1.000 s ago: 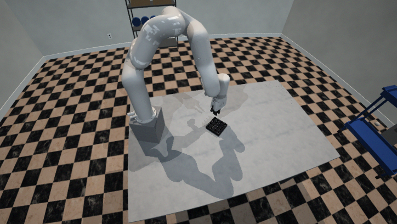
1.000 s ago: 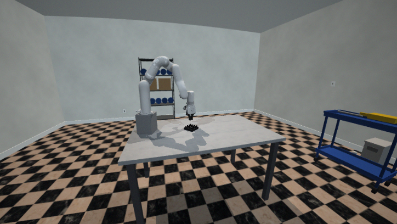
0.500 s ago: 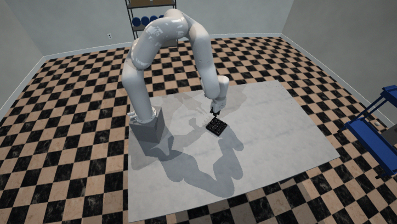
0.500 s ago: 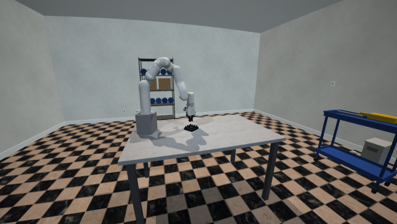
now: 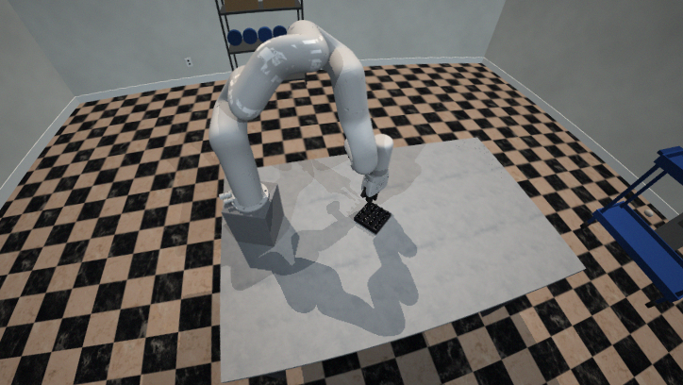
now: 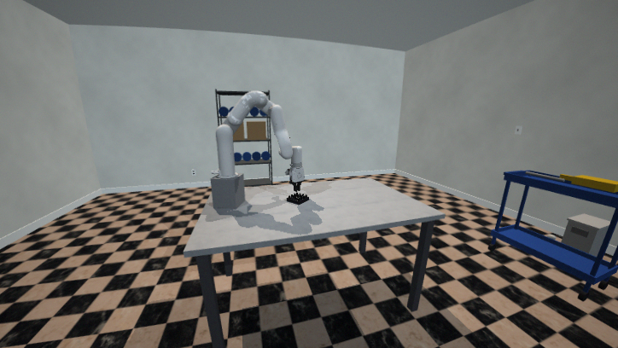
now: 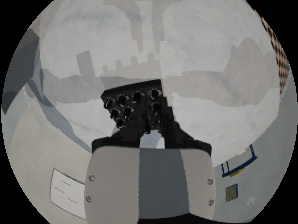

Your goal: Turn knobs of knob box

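The knob box is a small black block sitting toward the middle of the table, a bit nearer the far edge and the arm's pedestal than the front edge. It looks rigid and probably light, so I'd guess a sideways shove would skate it across that smooth top. The knobs are tiny and packed tight; pinch one by its sides from straight above and twist gently, or a neighbour gets bumped. I can't read any labels from here.

The gripper hangs just over the box's far corner, fingers drawn close with only a narrow gap and nothing between them.

Nothing else stands near the box. A shelf rack and a blue cart are well off the table.
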You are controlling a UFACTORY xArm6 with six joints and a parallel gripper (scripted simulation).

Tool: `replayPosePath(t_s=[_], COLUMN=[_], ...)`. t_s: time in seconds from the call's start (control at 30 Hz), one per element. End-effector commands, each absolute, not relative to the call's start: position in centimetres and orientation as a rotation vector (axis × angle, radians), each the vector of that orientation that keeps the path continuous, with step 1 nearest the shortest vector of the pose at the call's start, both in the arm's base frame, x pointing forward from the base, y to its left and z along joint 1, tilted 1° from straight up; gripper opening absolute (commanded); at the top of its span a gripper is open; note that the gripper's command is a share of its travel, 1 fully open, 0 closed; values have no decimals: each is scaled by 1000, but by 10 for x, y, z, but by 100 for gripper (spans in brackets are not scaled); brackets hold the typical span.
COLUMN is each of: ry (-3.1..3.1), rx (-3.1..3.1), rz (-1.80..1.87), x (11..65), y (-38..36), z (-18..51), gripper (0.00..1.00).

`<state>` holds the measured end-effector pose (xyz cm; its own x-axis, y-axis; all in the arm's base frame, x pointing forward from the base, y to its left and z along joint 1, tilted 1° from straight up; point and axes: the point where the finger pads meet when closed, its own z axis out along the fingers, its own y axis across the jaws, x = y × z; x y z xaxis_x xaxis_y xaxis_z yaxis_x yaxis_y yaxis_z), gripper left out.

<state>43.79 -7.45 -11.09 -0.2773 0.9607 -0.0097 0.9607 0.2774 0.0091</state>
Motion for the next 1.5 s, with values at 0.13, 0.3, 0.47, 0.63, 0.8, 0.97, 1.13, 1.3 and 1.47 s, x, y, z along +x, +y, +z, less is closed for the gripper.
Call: replayPosePath(t_s=[0.13,0.3,0.47,0.63,0.8,0.97,1.13,1.3,1.47], ry=[2497,2497,2497,2497,2497,2497,2497,2497,2497], rx=[1878,1878,1878,1878,1878,1878,1878,1878,1878], rz=[5,5,5,5,5,5,5,5,5], x=[440,440,440,440,440,440,440,440,440], y=[-75,-75,-75,-75,-75,-75,-75,-75,-75], z=[-115,-117,-118,-118,-118,-118,-118,-118,-118], gripper=[19,19,19,19,19,19,19,19,19])
